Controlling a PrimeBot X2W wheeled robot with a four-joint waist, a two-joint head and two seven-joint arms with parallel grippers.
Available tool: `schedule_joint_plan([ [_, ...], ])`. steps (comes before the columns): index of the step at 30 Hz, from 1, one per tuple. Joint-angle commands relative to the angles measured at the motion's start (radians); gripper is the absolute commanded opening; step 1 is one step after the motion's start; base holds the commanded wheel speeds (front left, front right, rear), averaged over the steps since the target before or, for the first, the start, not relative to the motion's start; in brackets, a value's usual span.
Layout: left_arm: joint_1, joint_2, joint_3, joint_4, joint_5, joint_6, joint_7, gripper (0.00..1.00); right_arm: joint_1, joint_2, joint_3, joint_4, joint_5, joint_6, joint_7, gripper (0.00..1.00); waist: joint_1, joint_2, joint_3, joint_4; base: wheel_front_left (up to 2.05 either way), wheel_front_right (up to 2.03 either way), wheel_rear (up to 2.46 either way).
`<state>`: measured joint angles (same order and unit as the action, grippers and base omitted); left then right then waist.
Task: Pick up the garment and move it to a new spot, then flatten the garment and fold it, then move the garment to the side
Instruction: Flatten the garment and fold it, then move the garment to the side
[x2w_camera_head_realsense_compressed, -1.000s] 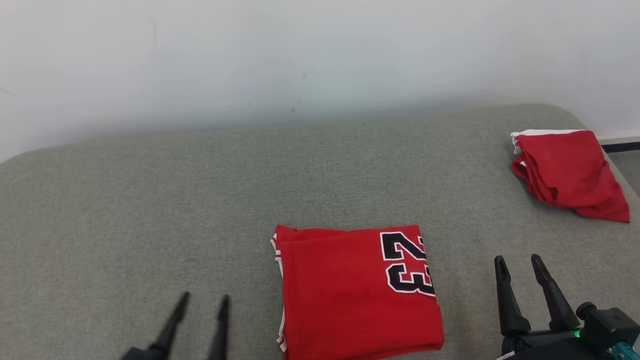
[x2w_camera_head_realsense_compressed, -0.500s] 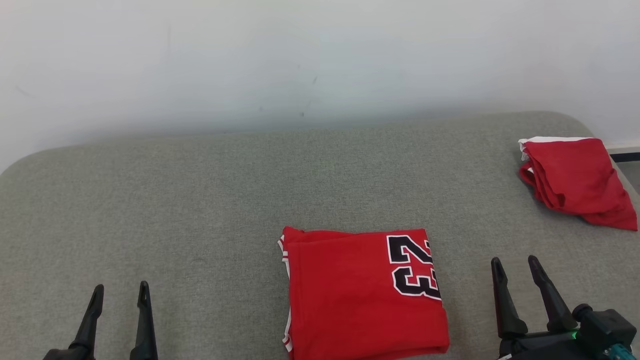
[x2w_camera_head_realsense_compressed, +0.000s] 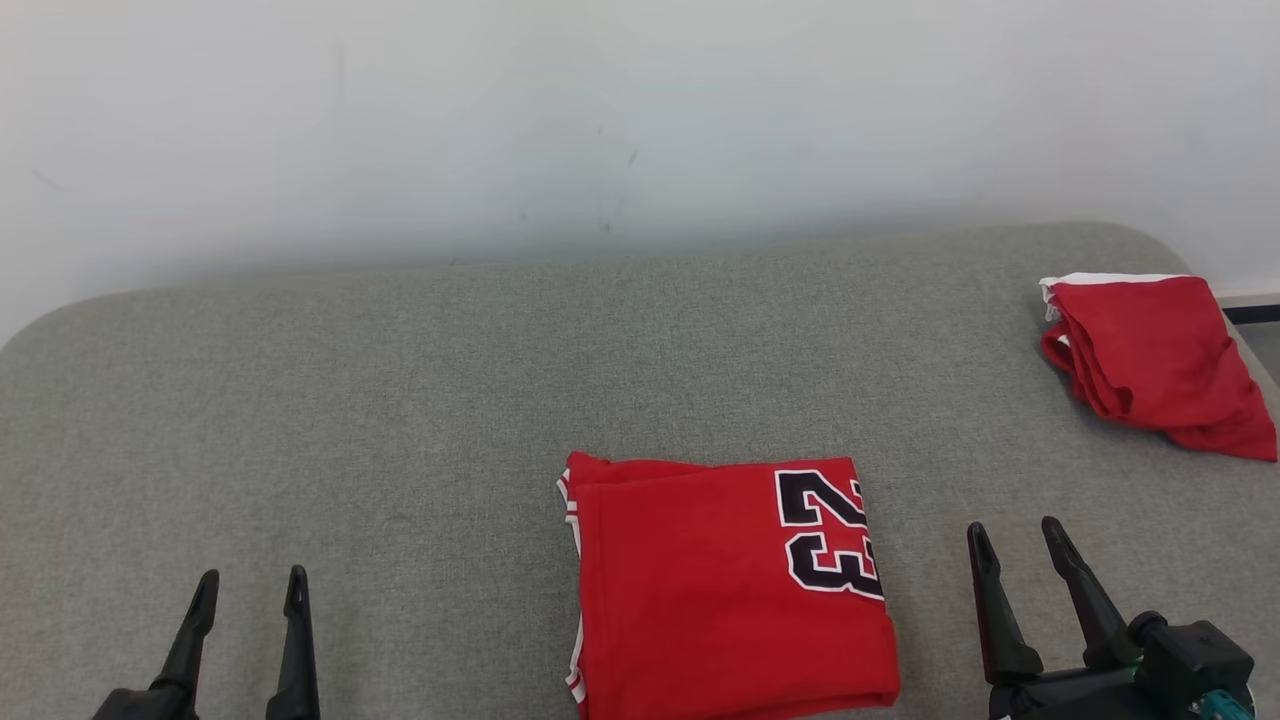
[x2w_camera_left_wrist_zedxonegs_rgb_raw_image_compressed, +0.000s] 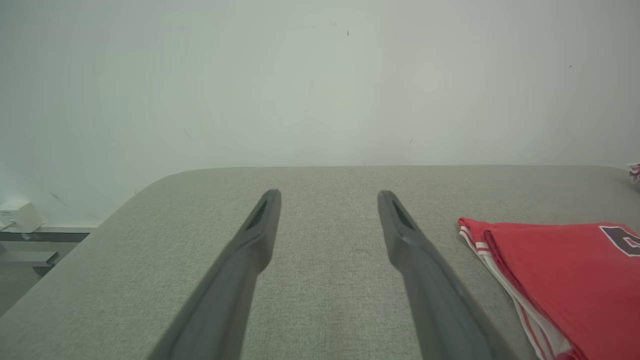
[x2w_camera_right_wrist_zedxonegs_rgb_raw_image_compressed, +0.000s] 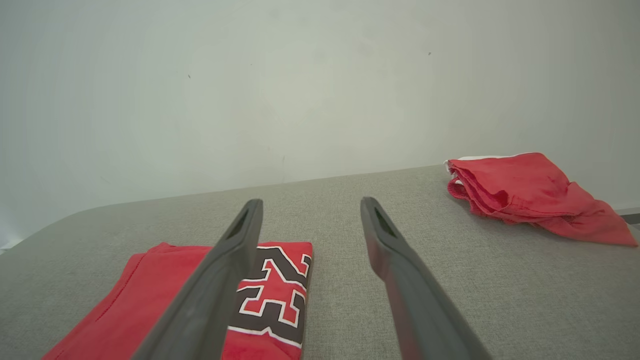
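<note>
A red garment with a black "23" lies folded into a neat rectangle on the grey cushion, near its front edge and slightly right of centre. It also lies at the right edge of the left wrist view and at the lower left of the right wrist view. My left gripper hovers open at the lower left, well clear of the garment. To the garment's right, my right gripper stands open and apart from it. Both hold nothing.
A second red garment lies loosely bunched at the cushion's far right edge, and shows in the right wrist view. A pale wall rises behind the cushion. A strip of floor shows past the right edge.
My left gripper has drawn back to the left, away from the folded garment. The right gripper has slipped slightly lower. The head camera shifted a little; both garments lie where they were.
</note>
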<state>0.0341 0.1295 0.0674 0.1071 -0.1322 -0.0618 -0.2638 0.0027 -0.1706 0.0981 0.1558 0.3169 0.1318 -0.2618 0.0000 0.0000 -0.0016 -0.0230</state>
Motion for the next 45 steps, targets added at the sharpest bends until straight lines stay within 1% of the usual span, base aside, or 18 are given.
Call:
schedule_joint_plan([
  [1, 0.004, -0.003, 0.006, 0.002, -0.007, -0.004, 0.0, 1.0, 0.005, -0.004, 0.002, 0.003, -0.004, -0.003, -0.004, 1.0, 0.0, 0.0, 0.0, 0.001, 0.0, 0.0, 0.0],
  [9, 0.008, -0.013, 0.006, 0.014, -0.015, -0.026, 0.0, 1.0, -0.003, -0.005, 0.007, 0.01, -0.008, -0.003, -0.004, 1.0, 0.0, 0.0, 0.0, 0.011, 0.0, 0.0, 0.0],
  [18, 0.008, -0.016, 0.011, 0.015, -0.006, -0.036, 0.0, 1.0, -0.006, -0.004, 0.008, 0.029, 0.008, -0.003, -0.004, 1.0, 0.0, 0.0, -0.001, 0.014, 0.0, 0.0, 0.0],
  [23, -0.006, -0.022, 0.0, 0.016, 0.002, -0.042, 0.0, 1.0, -0.053, -0.038, 0.037, 0.084, 0.029, -0.003, 0.015, 1.0, 0.0, 0.0, 0.008, 0.023, 0.0, 0.0, 0.0],
  [25, -0.011, -0.028, -0.006, 0.015, 0.002, -0.042, 0.0, 1.0, -0.099, -0.056, 0.064, 0.133, 0.036, -0.003, 0.04, 1.0, 0.0, 0.0, 0.02, 0.033, 0.0, 0.0, 0.0],
  [28, -0.022, -0.033, -0.014, 0.018, 0.005, -0.046, 0.0, 1.0, -0.151, -0.062, 0.096, 0.194, 0.049, -0.003, 0.068, 1.0, 0.0, 0.0, 0.034, 0.044, 0.0, 0.0, 0.0],
  [29, -0.022, -0.033, -0.014, 0.018, 0.005, -0.046, 0.0, 1.0, -0.151, -0.062, 0.096, 0.194, 0.049, -0.003, 0.068, 1.0, 0.0, 0.0, 0.034, 0.044, 0.0, 0.0, 0.0],
  [32, -0.034, -0.039, -0.024, 0.021, 0.007, -0.049, 0.0, 1.0, -0.201, -0.066, 0.125, 0.272, 0.065, -0.003, 0.088, 1.0, 0.0, 0.0, 0.051, 0.061, 0.0, 0.0, 0.0],
  [42, -0.076, -0.045, -0.033, 0.045, 0.01, -0.057, 0.0, 1.0, -0.309, -0.032, 0.194, 0.55, 0.106, -0.003, 0.104, 1.0, 0.0, 0.0, 0.096, 0.097, 0.0, 0.0, 0.0],
  [45, -0.081, -0.048, -0.031, 0.047, 0.012, -0.059, 0.0, 1.0, -0.324, -0.017, 0.219, 0.608, 0.119, -0.003, 0.087, 1.0, 0.0, 0.0, 0.102, 0.101, 0.0, 0.0, 0.0],
])
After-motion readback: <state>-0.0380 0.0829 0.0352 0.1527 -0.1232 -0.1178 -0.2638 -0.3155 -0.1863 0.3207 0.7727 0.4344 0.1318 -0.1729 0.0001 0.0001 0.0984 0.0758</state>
